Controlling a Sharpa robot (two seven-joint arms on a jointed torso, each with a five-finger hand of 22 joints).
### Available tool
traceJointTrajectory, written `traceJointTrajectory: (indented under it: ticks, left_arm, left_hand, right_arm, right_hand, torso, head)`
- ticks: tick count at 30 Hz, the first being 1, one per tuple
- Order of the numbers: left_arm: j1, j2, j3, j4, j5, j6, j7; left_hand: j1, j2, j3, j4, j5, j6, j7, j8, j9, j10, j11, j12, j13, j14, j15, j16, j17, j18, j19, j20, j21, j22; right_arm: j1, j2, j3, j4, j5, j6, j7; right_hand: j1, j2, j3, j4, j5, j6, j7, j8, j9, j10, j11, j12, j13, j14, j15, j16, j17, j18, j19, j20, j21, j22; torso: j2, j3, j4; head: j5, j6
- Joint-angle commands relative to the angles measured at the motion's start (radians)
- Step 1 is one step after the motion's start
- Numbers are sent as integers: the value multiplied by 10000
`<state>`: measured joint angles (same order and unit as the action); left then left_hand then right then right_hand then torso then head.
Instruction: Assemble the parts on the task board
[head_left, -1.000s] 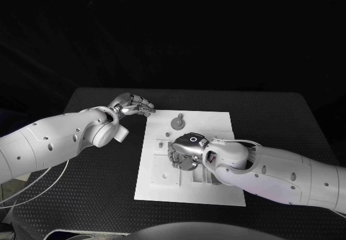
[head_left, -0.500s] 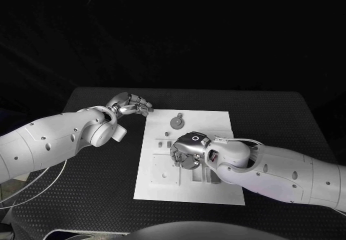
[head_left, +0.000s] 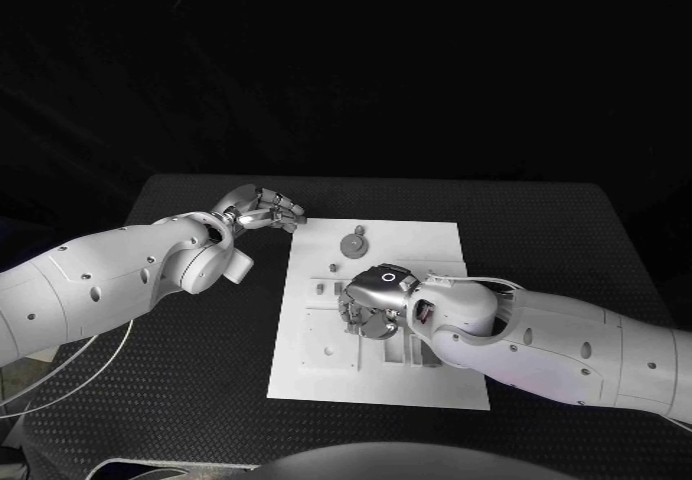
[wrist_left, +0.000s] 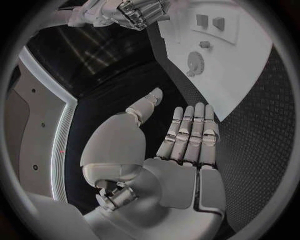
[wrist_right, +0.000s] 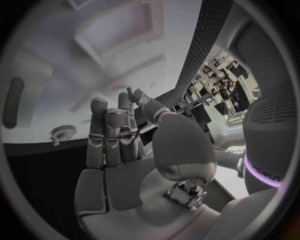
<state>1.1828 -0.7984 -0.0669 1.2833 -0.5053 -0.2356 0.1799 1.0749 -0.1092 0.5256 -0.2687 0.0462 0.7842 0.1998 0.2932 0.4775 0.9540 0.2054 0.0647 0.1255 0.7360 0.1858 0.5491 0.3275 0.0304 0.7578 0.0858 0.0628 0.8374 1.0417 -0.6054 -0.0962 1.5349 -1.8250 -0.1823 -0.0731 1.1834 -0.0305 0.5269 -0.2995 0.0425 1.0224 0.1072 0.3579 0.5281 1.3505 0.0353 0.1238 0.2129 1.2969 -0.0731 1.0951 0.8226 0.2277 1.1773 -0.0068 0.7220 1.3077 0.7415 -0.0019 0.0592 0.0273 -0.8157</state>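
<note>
Two hands I see: right hand (head_left: 371, 300) curled low over the board (head_left: 433, 255), hiding parts, grip unclear; left hand (head_left: 261, 212) empty, fingers loosely apart, beside board. Disc part (head_left: 353, 243) lies uncovered.

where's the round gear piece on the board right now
In the head view the round gear piece lies on the far part of the task board, beyond the right hand and right of the left hand.

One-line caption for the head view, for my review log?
Right robot hand works over the white rectangular task board on the black table; left robot hand hovers, empty, beside the board's far corner.
</note>
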Motion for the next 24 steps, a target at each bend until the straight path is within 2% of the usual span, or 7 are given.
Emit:
traceJointTrajectory:
  ticks: [1,10,17,24]
  left_arm:
    - [13,11,6,32,48,-24,62]
    - [13,31,6,25,48,-13,61]
    - [13,22,6,13,48,21,12]
    - [13,15,6,15,48,23,12]
  left_hand:
    - [-22,-70,-29,26,44,-66,93,46,-9,-19,3,50,-17,-22,12,-36,18,107,-21,19,38,-17]
    - [-21,-72,-30,30,43,-67,93,48,-9,-18,3,50,-23,-24,14,-42,23,107,-22,21,39,-25]
    - [-23,-71,-32,36,43,-70,94,48,-10,-19,4,50,-28,-24,15,-46,28,107,-23,22,40,-32]
    - [-33,-77,-38,46,43,-79,97,46,-12,-28,8,45,-41,-39,20,-62,34,106,-29,25,40,-45]
  right_arm:
    - [-9,72,-21,-25,-96,130,75]
    - [-21,135,-50,-104,-97,156,80]
    - [-24,146,-78,-103,-97,204,76]
    - [-24,115,-98,-123,-97,260,70]
  right_hand:
    - [-9,73,33,48,66,86,15,43,11,57,-20,-4,18,-1,-53,68,-14,341,-8,-66,59,217]
    - [-8,77,36,47,66,83,15,41,19,57,-20,-8,24,-5,-53,72,-16,341,-12,-67,63,216]
    - [-11,78,36,48,66,81,16,40,27,58,-21,-11,29,-8,-53,75,-18,341,-13,-66,66,216]
    - [-13,80,36,48,66,80,16,40,34,58,-20,-13,33,-11,-53,78,-20,341,-16,-66,69,215]
  torso:
    - [2,6,-2]
    - [-2,7,11]
    - [1,13,-11]
    - [-2,5,-3]
  head:
    - [31,-50]
    - [51,-83]
    - [86,-109]
    - [82,-129]
